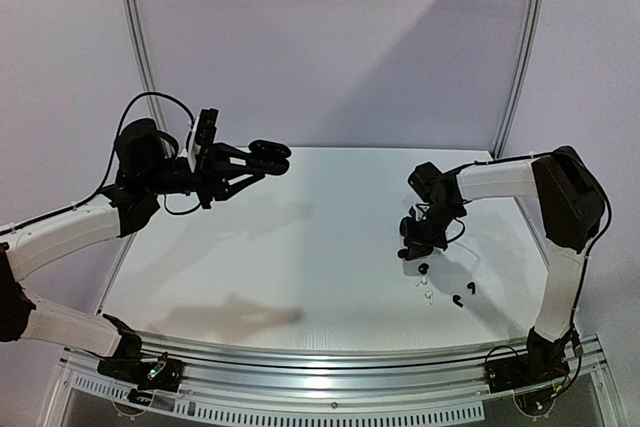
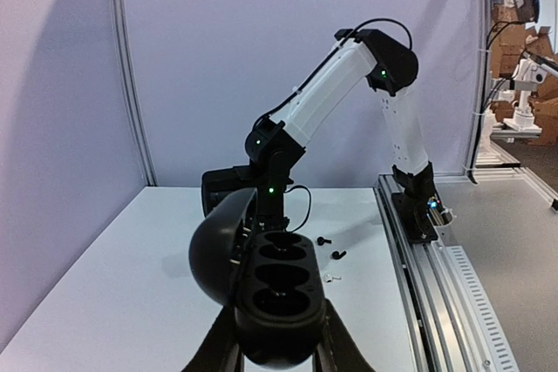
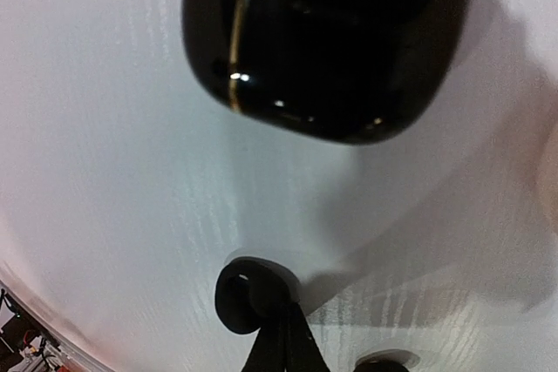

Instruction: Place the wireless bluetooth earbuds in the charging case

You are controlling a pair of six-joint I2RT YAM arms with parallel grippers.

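Note:
My left gripper (image 1: 262,159) (image 2: 279,348) is shut on an open black charging case (image 1: 270,150) (image 2: 281,289) and holds it high above the table's back left. The lid stands swung to the left and the dark wells face the wrist camera. Low over the table at the right, my right gripper (image 1: 408,250) (image 3: 281,324) is shut, its tips right beside a glossy black earbud (image 3: 240,298). Loose black earbuds (image 1: 458,301) (image 2: 338,254) and white earbuds (image 1: 420,288) (image 2: 330,277) lie just in front of it.
A second glossy black case (image 3: 323,50), closed, lies on the table right ahead of the right fingers. Another black earbud (image 3: 384,363) (image 1: 423,267) sits beside them. An aluminium rail (image 1: 330,362) runs along the near edge, and white walls stand behind.

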